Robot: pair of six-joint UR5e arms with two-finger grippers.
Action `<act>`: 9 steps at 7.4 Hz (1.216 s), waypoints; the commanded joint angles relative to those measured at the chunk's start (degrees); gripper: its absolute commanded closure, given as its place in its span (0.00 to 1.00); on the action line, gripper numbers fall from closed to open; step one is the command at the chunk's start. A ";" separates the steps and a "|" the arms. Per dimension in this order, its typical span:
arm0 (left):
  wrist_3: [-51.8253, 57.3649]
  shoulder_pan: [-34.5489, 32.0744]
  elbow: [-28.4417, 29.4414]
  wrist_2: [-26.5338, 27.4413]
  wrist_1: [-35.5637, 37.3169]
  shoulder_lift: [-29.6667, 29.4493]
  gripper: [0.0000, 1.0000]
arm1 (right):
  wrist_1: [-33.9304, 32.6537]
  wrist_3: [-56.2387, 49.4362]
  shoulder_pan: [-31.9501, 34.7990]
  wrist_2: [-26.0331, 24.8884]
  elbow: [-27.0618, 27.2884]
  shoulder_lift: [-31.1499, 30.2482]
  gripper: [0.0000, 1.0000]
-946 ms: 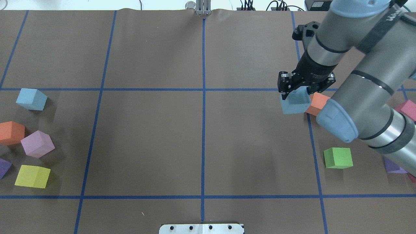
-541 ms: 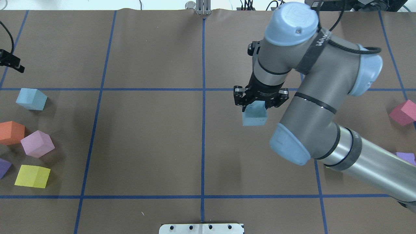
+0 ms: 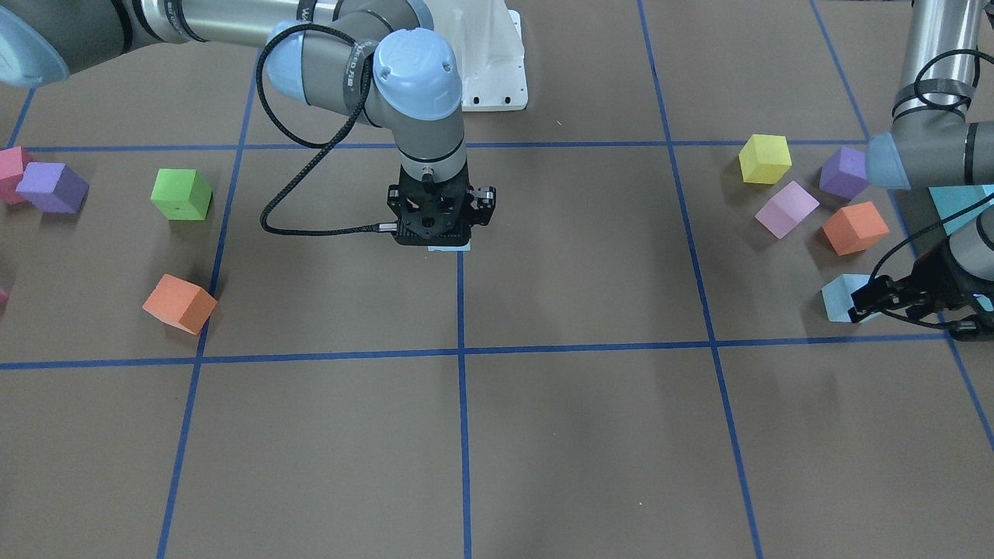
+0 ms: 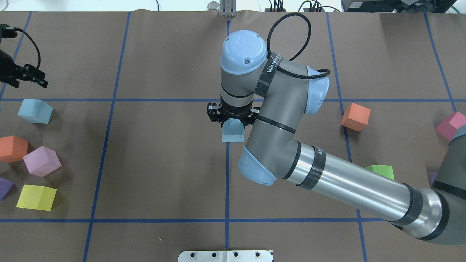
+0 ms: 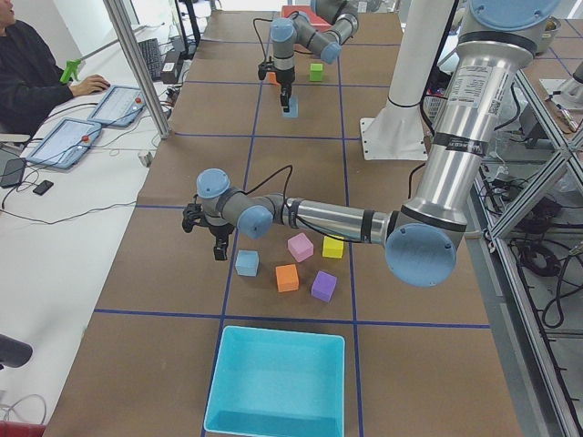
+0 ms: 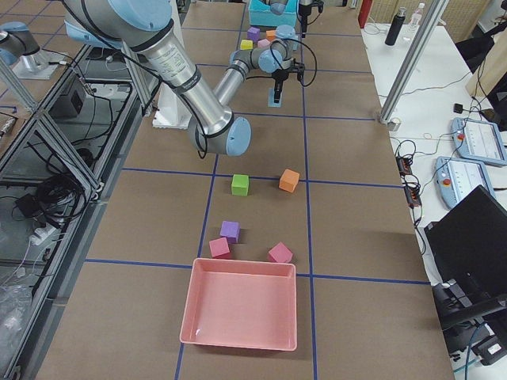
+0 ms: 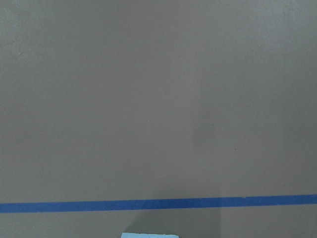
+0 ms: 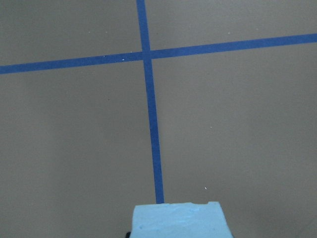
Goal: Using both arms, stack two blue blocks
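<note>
My right gripper (image 4: 233, 124) is shut on a pale blue block (image 4: 233, 133) and holds it low over the table's centre line. The block fills the bottom of the right wrist view (image 8: 181, 220), and only a sliver of it (image 3: 449, 248) shows under the gripper (image 3: 439, 230) in the front view. The second blue block (image 4: 35, 111) sits on the table at the far left. My left gripper (image 4: 26, 78) hovers open just beyond it, a little above the table. This gripper also shows in the front view (image 3: 874, 301), beside the block (image 3: 839, 295).
Orange (image 4: 12, 148), lilac (image 4: 42, 161), yellow (image 4: 36, 197) and purple (image 4: 4, 187) cubes lie near the left block. Orange (image 4: 355, 116), green (image 4: 380, 170) and pink (image 4: 451, 125) cubes lie at right. A turquoise bin (image 5: 273, 382) and a pink bin (image 6: 240, 313) stand at the table's ends.
My right arm has swung left, carrying the blue block from the right side to the centre line. My left gripper has come into view at the far left edge.
</note>
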 commanded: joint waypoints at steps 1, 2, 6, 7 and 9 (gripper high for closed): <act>-0.28 0.49 0.59 1.15 -4.64 2.84 0.02 | 1.70 -0.04 -1.48 -1.95 -3.12 0.12 0.47; -0.28 0.49 1.11 1.24 -4.73 3.02 0.02 | 1.70 -0.04 -1.84 -2.22 -3.30 0.12 0.47; -1.42 3.56 1.91 3.97 -5.96 2.93 0.02 | 8.10 -0.04 -2.37 -3.63 -8.48 -0.31 0.47; -1.60 3.74 1.99 3.97 -5.97 2.93 0.02 | 8.20 -0.04 -2.37 -3.63 -8.58 -0.14 0.47; -1.51 4.26 2.08 3.97 -5.97 2.93 0.02 | 8.20 0.66 -2.37 -3.63 -8.58 0.21 0.47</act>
